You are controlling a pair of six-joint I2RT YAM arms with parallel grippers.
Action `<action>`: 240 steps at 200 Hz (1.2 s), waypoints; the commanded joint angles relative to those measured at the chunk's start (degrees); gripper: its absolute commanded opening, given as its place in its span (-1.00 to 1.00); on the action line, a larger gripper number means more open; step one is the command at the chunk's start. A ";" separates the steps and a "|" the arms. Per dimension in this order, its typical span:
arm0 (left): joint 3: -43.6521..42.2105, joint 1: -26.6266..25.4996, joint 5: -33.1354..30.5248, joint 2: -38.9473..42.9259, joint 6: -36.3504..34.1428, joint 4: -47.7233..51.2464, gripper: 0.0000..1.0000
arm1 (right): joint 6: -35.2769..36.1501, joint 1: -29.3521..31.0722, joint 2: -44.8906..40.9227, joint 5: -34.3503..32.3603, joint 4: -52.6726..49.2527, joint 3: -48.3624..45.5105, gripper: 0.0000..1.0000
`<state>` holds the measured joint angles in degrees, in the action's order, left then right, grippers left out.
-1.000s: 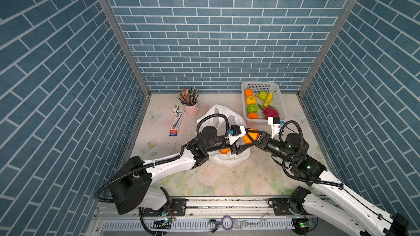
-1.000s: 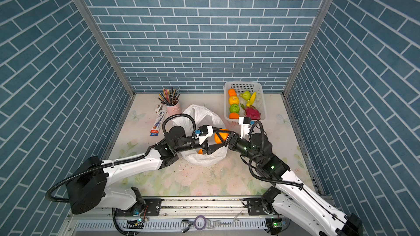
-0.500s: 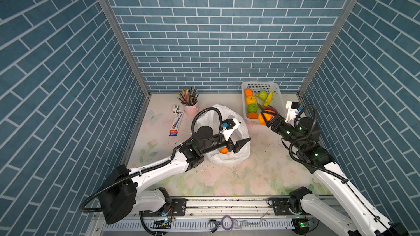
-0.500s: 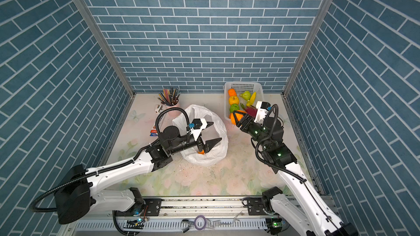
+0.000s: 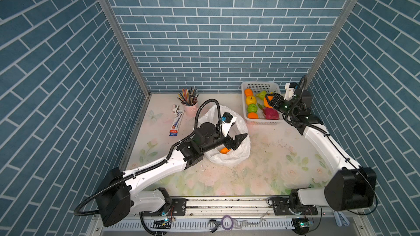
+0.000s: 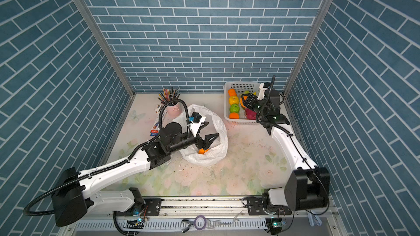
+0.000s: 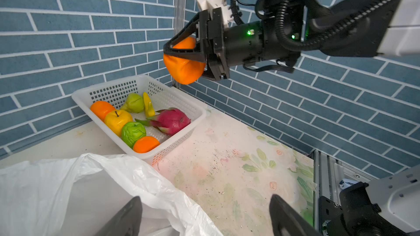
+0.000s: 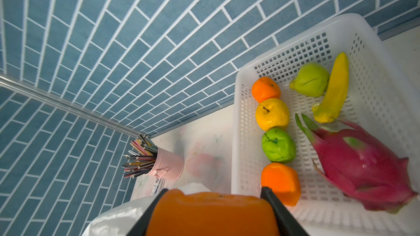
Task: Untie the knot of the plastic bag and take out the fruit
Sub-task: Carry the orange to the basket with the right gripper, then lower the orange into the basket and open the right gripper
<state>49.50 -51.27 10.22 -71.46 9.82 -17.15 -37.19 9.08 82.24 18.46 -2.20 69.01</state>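
Currently the right gripper (image 5: 268, 101) is clenched on an orange toy fruit (image 7: 183, 65) above the far-right white basket (image 5: 259, 84). Dropped from this height, it could bounce off the dragon fruit (image 5: 271, 113) or the yellow apple (image 5: 250, 99) and roll out, since the basket floor is crowded. Left of it, the plastic bag (image 5: 239, 153) lies open mid-table, no knot visible, with another orange (image 5: 223, 150) inside; the left gripper (image 6: 213, 129) hovers over it, jaws spread and empty, and could snag the thin film, while a pencil cup (image 5: 190, 109) and toothpaste box (image 5: 176, 124) sit far-left, clear of both arms.
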 commanded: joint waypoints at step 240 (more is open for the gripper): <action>-1.92 -0.12 -4.84 2.82 1.49 4.53 0.75 | 22.50 -2.75 57.14 -4.83 -24.57 62.12 0.85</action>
<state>48.34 -51.27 6.02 -68.27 10.37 -13.56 -16.88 6.37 144.51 13.52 -25.41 129.29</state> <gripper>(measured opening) 0.876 0.920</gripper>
